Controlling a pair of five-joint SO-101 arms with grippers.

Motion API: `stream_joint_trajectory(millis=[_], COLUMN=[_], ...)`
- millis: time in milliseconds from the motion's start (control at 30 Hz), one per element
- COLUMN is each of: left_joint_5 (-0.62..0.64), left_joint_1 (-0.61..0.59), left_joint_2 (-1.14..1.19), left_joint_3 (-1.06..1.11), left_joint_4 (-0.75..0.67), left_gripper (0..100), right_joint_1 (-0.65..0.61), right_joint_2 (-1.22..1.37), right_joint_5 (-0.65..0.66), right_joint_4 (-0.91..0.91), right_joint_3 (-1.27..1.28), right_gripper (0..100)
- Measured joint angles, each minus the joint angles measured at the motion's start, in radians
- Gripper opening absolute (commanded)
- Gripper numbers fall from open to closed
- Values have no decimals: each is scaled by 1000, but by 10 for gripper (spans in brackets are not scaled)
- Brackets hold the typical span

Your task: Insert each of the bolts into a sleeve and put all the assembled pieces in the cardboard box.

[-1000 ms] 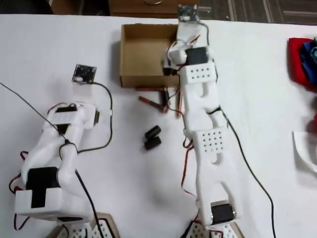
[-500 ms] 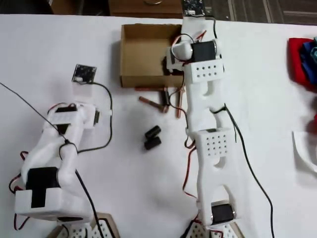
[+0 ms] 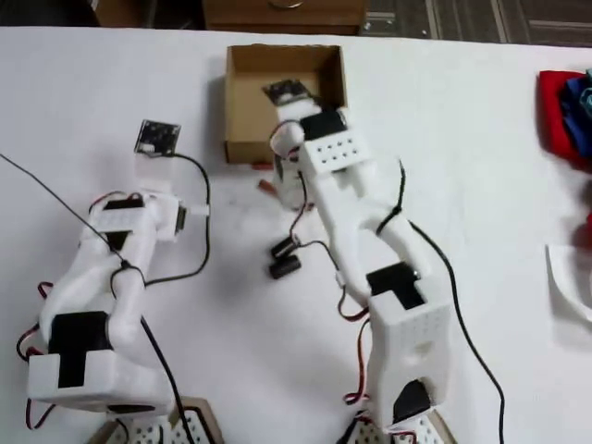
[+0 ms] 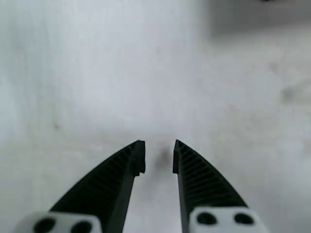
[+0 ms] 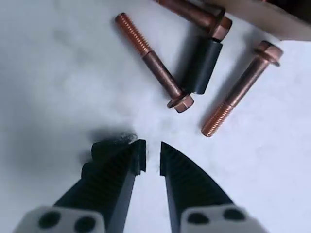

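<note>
Three copper bolts lie on the white table just in front of the cardboard box (image 3: 237,102). In the right wrist view they are one bolt (image 5: 151,62), a second (image 5: 242,88) and a third (image 5: 193,10) by the box edge (image 5: 262,19). A black sleeve (image 5: 201,65) lies among them. My right gripper (image 5: 153,148) hovers just short of the bolts, narrowly open with nothing between its fingers. A dark shape (image 5: 111,141) sits beside one finger. Two more black sleeves (image 3: 285,246) (image 3: 285,267) lie nearer the arms' bases. My left gripper (image 4: 159,150) is narrowly open over bare table.
The right arm (image 3: 370,222) reaches across the table's middle and covers most of the bolts in the high view. The left arm (image 3: 120,240) is folded at the left. Red cloth (image 3: 566,102) and a white object (image 3: 569,277) lie at the right edge.
The right arm swung left and drew back from the box's far right corner; its wrist is now over the box's front edge and the bolts. The left arm kept still.
</note>
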Motion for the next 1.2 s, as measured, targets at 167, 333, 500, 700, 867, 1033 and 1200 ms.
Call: stream_joint_trajectory(millis=[167,333,500,700,867,1033,1200], left_joint_5=[0,0,0,0,0,9,144], left_joint_1=[0,0,0,0,0,-3,-86], left_joint_2=[0,0,0,0,0,0,2], left_joint_3=[0,0,0,0,0,0,-18], left_joint_4=[0,0,0,0,0,0,0], left_gripper=[116,116,116,116,116,116,116], right_joint_1=[-23,-64,-110,-124,-127,-127,-124], right_joint_2=[-2,-2,-9,-11,-11,-14,3], right_joint_5=[6,38,135,147,147,152,152], right_joint_4=[-5,3,2,-81,-143,-152,-152], right_joint_3=[135,192,193,199,199,206,209], right_gripper=[42,42,42,42,72,168,173])
